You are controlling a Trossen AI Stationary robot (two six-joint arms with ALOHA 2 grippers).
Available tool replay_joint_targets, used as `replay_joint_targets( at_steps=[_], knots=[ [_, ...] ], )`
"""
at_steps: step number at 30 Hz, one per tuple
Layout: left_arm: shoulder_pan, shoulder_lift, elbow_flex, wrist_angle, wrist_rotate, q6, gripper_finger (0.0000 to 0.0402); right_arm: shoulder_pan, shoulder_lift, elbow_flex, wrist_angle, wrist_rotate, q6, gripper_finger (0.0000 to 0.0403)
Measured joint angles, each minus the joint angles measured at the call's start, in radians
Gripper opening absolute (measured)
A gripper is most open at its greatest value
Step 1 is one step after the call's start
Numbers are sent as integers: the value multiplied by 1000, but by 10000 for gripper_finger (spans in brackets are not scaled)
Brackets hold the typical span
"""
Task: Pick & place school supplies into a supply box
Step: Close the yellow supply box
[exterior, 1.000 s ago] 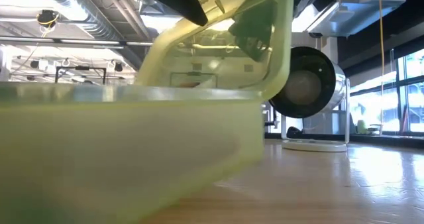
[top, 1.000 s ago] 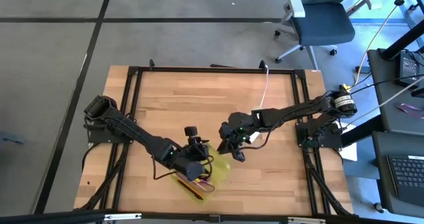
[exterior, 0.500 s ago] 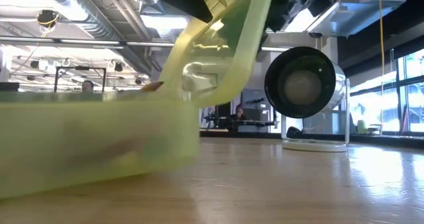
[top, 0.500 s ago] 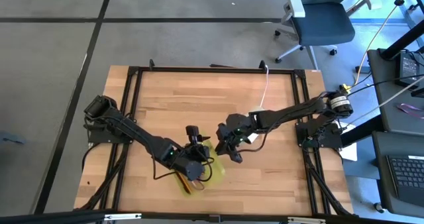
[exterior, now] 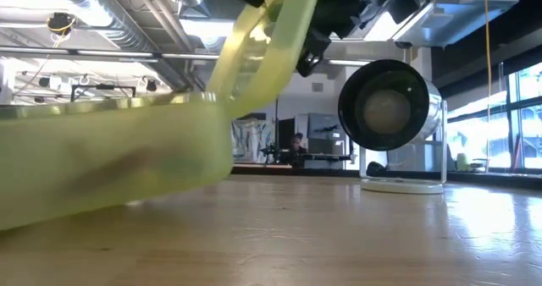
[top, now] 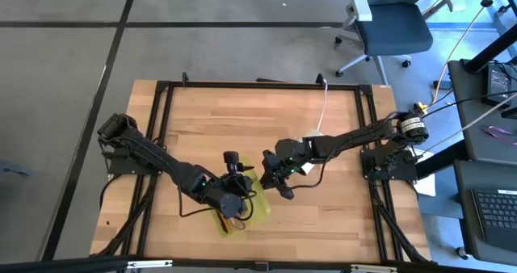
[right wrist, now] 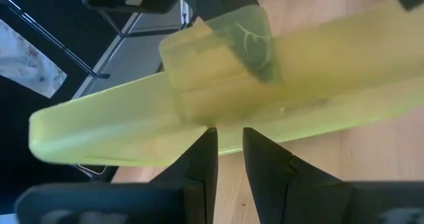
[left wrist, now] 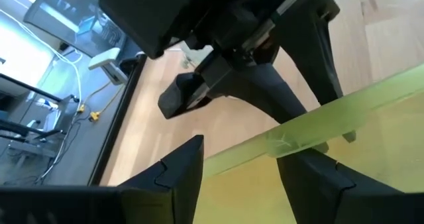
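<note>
The supply box is translucent yellow-green and stands near the table's front middle. Its base rests on the wood and its lid slants up over it. A few school supplies show dimly inside as dark and orange streaks. My right gripper is shut on the raised lid from the table's right. My left gripper is over the box from the left, open, with the yellow-green rim running across between its fingers. My right gripper pinches the lid's long free edge between its two fingers, close to a small latch tab. It comes slanting down from the table's right. The lid is lifted clear of the table and tilted. My left gripper's open fingers stand either side of the rim; whether they touch it I cannot tell.
A white cylinder on a cord stands on the table behind my right arm. Bare wood lies to the right of the box and toward the far edge. An office chair stands beyond the table.
The box's base has slid toward the table's left, away from the low camera. The lid in my right gripper has tipped further open, away from the base. My right gripper has shifted a little toward the table's left.
</note>
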Motion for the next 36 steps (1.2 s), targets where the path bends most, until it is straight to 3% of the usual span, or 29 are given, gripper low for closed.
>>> replay_joint_targets(
  at_steps=[13, 27, 36],
  knots=[
    [10, 0, 0, -18, 25, 0, 178, 0, 0, 0, 15, 3, 27, 77],
    [55, 0, 0, -75, 230, -84, 191, 0, -1, 0, 15, 2, 27, 77],
    [58, 0, 0, -86, 239, -69, 191, 0, -1, 0, 16, 2, 27, 77]
  ],
)
